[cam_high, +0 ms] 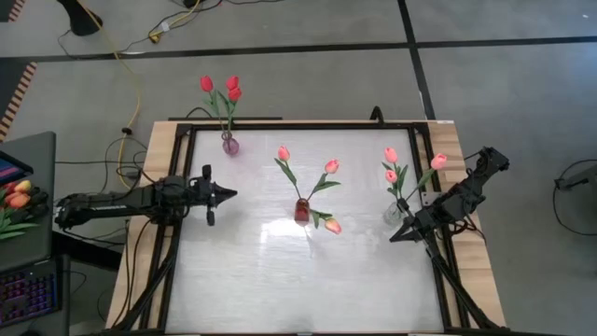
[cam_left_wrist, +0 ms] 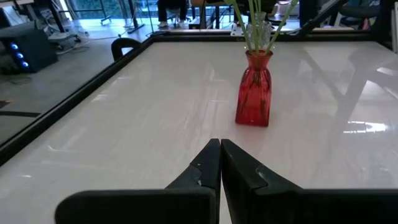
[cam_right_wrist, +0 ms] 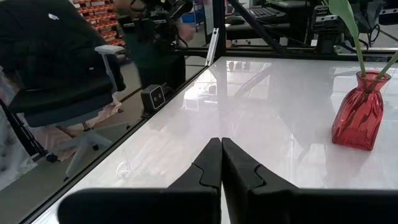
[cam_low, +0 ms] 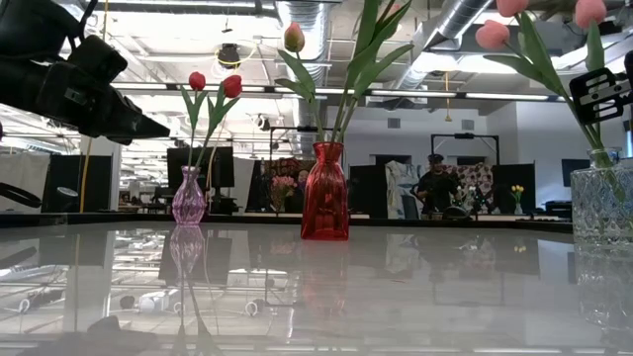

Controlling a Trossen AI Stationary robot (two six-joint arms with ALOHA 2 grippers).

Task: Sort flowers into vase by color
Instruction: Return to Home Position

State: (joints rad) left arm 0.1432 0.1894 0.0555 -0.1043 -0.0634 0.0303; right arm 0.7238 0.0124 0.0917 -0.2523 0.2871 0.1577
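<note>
While both arms hang above the white table [cam_high: 298,285], we see the left gripper [cam_high: 231,194] over its left side and the right gripper [cam_high: 393,238] at its right edge, just beside the transparent vase [cam_high: 395,214]. Each has its two fingers pressed together and holds nothing. We find the flowers [cam_high: 283,152] all standing in vases: red tulips [cam_high: 231,89] in the purple vase [cam_high: 229,145] at the far left, orange-pink tulips [cam_high: 330,166] in the red vase [cam_high: 301,211] at the middle, and pink tulips [cam_high: 391,155] in the transparent vase on the right.
</note>
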